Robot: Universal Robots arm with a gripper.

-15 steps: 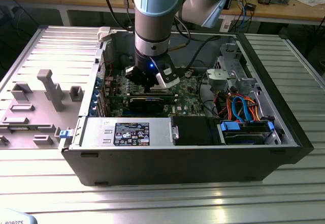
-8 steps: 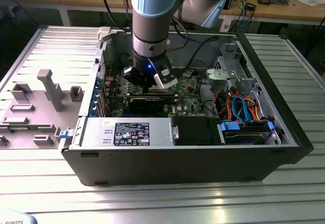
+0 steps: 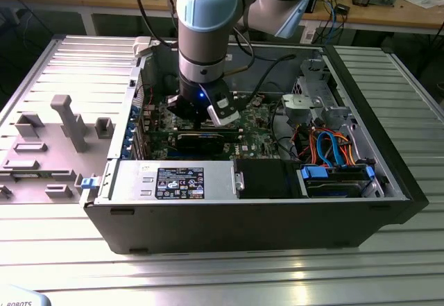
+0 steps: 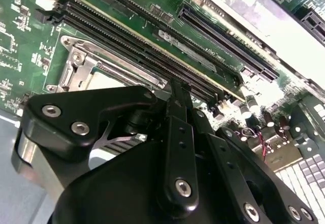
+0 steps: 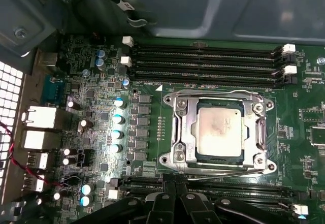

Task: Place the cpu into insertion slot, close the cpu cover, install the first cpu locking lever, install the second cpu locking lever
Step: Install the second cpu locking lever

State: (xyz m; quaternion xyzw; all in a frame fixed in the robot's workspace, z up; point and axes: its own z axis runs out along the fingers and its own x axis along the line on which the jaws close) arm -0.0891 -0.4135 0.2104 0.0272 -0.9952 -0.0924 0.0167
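The cpu, a silver-grey square, lies flat in the insertion slot on the green motherboard. The cpu cover, a silvery frame, lies shut around it. Thin wire levers run along two opposite sides of the frame, one beside the memory slots and one on the gripper's side; both look laid down. My gripper is shut with nothing in it, its tips just beside that nearer lever. In the second wrist view the gripper reaches over the cover's edge. The exterior view shows the gripper low inside the computer case.
Long black memory slots flank the socket on both sides. Capacitors and rear ports stand close by. The case walls, a power supply, a drive cage with orange and blue cables and grey fixtures surround the work area.
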